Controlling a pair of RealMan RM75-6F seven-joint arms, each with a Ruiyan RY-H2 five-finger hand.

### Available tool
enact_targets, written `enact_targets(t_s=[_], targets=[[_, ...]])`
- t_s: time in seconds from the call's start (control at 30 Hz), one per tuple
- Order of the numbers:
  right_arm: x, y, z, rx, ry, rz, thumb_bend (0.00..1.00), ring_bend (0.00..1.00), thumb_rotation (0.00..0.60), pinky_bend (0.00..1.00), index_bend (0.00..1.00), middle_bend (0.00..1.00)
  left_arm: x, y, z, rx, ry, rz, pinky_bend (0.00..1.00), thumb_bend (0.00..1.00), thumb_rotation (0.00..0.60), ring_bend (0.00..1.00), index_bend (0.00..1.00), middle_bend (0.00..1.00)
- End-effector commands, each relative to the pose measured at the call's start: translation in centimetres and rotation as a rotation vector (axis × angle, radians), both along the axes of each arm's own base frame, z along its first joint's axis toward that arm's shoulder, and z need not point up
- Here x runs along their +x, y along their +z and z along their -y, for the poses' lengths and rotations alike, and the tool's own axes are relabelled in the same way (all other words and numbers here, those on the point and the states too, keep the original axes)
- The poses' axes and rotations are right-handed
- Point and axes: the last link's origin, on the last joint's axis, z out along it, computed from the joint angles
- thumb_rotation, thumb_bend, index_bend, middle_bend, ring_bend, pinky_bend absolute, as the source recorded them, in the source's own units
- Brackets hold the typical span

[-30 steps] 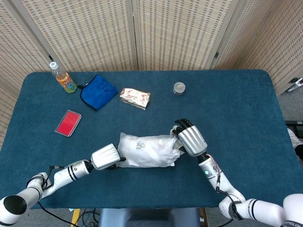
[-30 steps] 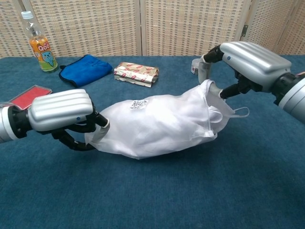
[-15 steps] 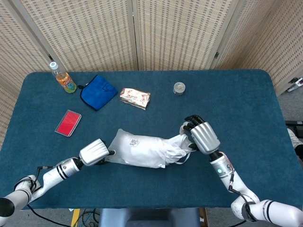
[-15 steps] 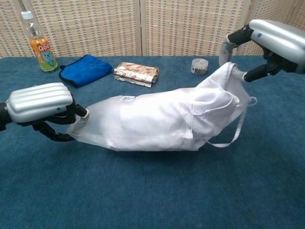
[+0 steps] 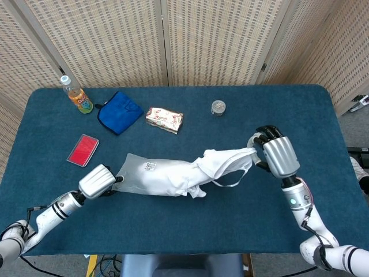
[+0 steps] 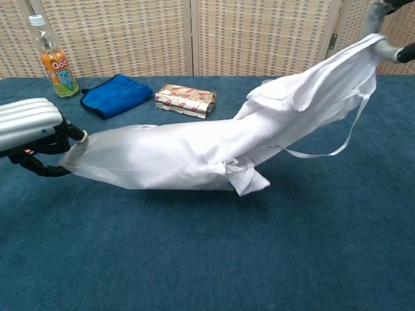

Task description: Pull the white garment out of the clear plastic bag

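The clear plastic bag lies stretched across the middle of the blue table, with a small label on top. My left hand pinches its closed left end. The white garment comes out of the bag's right mouth and rises to the right, a thin strap hanging under it. My right hand grips the garment's far end and holds it above the table; in the chest view only its fingers show at the top right corner.
Along the back of the table stand an orange drink bottle, a folded blue cloth, a patterned snack packet and a small round tin. A red flat case lies at the left.
My hands have drawn apart: the right one moved right and up with the garment, the left one left with the bag's end. More of the garment now hangs outside the bag.
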Motion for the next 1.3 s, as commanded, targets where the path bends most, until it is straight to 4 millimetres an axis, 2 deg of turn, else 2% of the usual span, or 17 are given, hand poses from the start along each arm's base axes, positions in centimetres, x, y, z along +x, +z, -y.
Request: enact_targets(t_s=[0.03,0.47,0.57,0.97,1.07,1.13,1.2,1.3], targets=[[-0.5,1.4,0.2,-0.038,-0.02,-0.013,0.65,0.27,0.6,0.25,0.96,0.52,-0.6,0.6,0.0,0.019,0.015,-0.005,0.81,0.38,0.6,0.98,0.66,1.0],[-2.5,6.4,0.8,-0.168,-0.087,-0.1,0.65,0.27,0.6,0.25,0.96,0.52,-2.3,1.5,0.5,0.058,0.074,-0.011,0.81,0.38,0.6,0.98,0.65,1.0],[-2.7,6.7,0.7,-0.169,-0.096,-0.102,0.65,0.27,0.6,0.25,0.96,0.52,-2.4,1.5,0.4,0.064,0.086,0.001,0.81,0.38,0.6,0.98,0.65,1.0],[-2.3,2.9,1.0,-0.041,-0.077,-0.14,0.64,0.27,0.6,0.25,0.96,0.52,-1.8,1.3,0.2,0.071,0.09,0.02,0.81,0.38,0.6,0.94,0.59,0.95],[-1.8,0.8,1.0,0.035,-0.067,-0.171,0.62,0.27,0.6,0.25,0.96,0.48,-1.8,1.3,0.3,0.07,0.104,0.025,0.81,0.38,0.6,0.9,0.54,0.91],[-1.8,-0.4,0.9,0.086,-0.075,-0.202,0.59,0.27,0.6,0.25,0.9,0.43,-1.8,1.5,0.3,0.068,0.119,0.023,0.81,0.38,0.6,0.86,0.51,0.88],[-1.8,-1.3,0.8,0.128,-0.086,-0.23,0.52,0.25,0.6,0.25,0.8,0.39,-1.9,1.6,0.4,0.067,0.133,0.022,0.8,0.37,0.6,0.82,0.48,0.84],[-1.7,-2.5,0.5,0.189,-0.106,-0.256,0.3,0.19,0.6,0.23,0.57,0.3,-2.0,1.8,0.6,0.069,0.176,0.031,0.78,0.36,0.6,0.74,0.4,0.78]])
